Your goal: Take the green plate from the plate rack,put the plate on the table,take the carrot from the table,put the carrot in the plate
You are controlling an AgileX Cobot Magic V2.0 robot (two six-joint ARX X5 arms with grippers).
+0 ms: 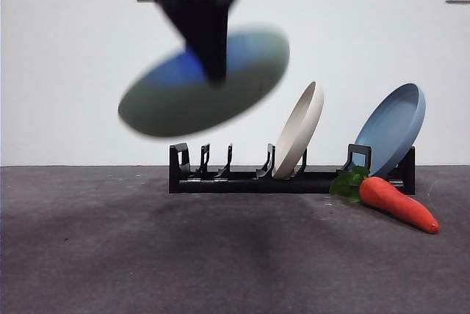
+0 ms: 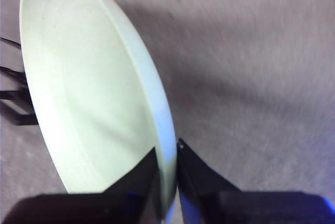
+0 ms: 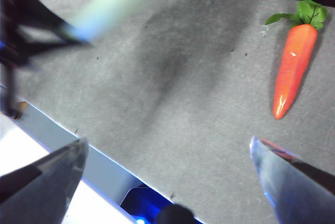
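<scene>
Above the table (image 1: 110,255), clear of the plate rack (image 1: 242,180), the left gripper (image 2: 168,174) has its two black jaws pinched on the rim of the green plate (image 1: 204,83), one jaw on the inner face and one on the outer. That hold is narrow and sits at the plate's edge, so I judge the main risk to be the plate swinging or slipping out of the jaws; its blur in the front view suggests it is moving fast. A tilted release, or one from too high, could let it land on its rim and roll or rock toward the rack. It hangs slanted in the air, steeply tilted with one side lower, well apart from the beige plate (image 1: 299,129) and blue plate (image 1: 394,127) leaning in their slots. The left arm comes down from the top of the front view, dark and steep, wrist pointing downward.

The right gripper (image 3: 167,169) waits over bare table with its jaws spread wide and nothing between them. The carrot (image 3: 293,68) lies on the table near the rack's end below the blue plate, leaves toward the rack, well apart from both grippers. A plate set too near it could nudge it.
</scene>
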